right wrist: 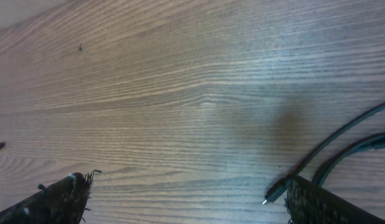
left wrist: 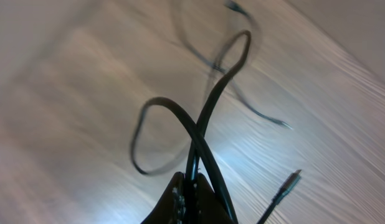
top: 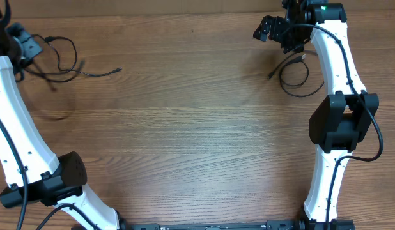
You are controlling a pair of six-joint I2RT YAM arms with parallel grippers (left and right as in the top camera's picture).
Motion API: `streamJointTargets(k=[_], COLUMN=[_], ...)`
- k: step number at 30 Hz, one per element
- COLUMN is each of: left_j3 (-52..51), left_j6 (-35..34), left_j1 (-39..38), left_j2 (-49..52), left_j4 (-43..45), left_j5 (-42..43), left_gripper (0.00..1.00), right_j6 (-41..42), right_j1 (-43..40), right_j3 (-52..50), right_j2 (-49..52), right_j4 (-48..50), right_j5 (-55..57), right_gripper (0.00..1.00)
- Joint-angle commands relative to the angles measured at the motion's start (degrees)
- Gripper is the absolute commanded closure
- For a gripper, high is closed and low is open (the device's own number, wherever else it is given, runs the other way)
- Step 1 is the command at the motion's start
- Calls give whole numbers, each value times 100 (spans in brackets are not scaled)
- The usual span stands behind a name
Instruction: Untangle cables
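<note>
Surface: wooden table (top: pixel 185 128), grain running side to side.
Left gripper (left wrist: pixel 191 198): pinched together on two black strands of the cables (top: pixel 63 61), far left corner, loose loops hanging above the wood.
Right gripper (top: pixel 272 30): fingers spread wide, holding nothing, far right corner.
Looped cable (top: pixel 293 80): flat on the table just beside it, plug end (right wrist: pixel 272 195) near one fingertip.
Handling: probably light, limp, slightly springy, thin enough to slip; best pinched on one free strand near a plug, away from crossings.
</note>
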Motion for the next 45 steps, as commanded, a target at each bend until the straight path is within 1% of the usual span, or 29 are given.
streamJointTargets(k=[1, 4, 7, 10, 13, 15, 22, 24, 29, 33, 36, 38, 41, 42, 45], left_j3=[-20, -22, -22, -116, -404, -938, -2564, -3272, -4183, -4743, -5066, -5285, -5576, -5696, -5737], left_j6=[-225, -157, -101, -177, -404, -402, -407, -490, -570, -581, -603, -728, -785, -785, -787], left_j1=[243, 518, 798, 1126, 1438, 1602, 1633, 1648, 1635, 1637, 1648, 1648, 1652, 1668, 1714], left_j2=[-140, -140, -140, -98, -2, 85, 140, 140, 140, 140, 140, 140, 140, 140, 140], left_j4=[-7, -7, -7, -7, 52, 350, 1720, 2485, 3324, 3620, 3794, 3987, 4426, 4710, 4940], left_j5=[-1325, -1615, -1652, -1412, -1099, -1005, -1032, -1095, -1113, -1121, -1167, -1327, -1484, -1558, -1856], left_gripper=[96, 96, 96, 96, 95, 95, 96, 96, 96, 92, 92, 84, 79, 79, 80], right_j6=[-31, -28, -28, -28, -28, -28, -28, -28, -28, -28, -28, -28, -28, -28, -26], right_j1=[13, 13, 13, 13, 13, 13, 13, 13, 13, 13, 13, 13, 13, 13, 13], right_j3=[83, 83, 83, 83, 83, 83, 83, 83, 83, 83, 83, 83, 83, 83, 83], right_j2=[-173, -173, -173, -173, -173, -173, -173, -173, -173, -173, -173, -173, -173, -173, -173], right_j4=[111, 210, 234, 229, 232, 238, 313, 304, 304, 315, 313, 315, 315, 317, 317], right_j5=[17, 17, 17, 15, -26, -26, -26, -26, -26, -26, -26, -26, -26, -24, -26], right_gripper=[0, 0, 0, 0, 0, 0, 0, 0, 0, 0, 0, 0, 0, 0, 0])
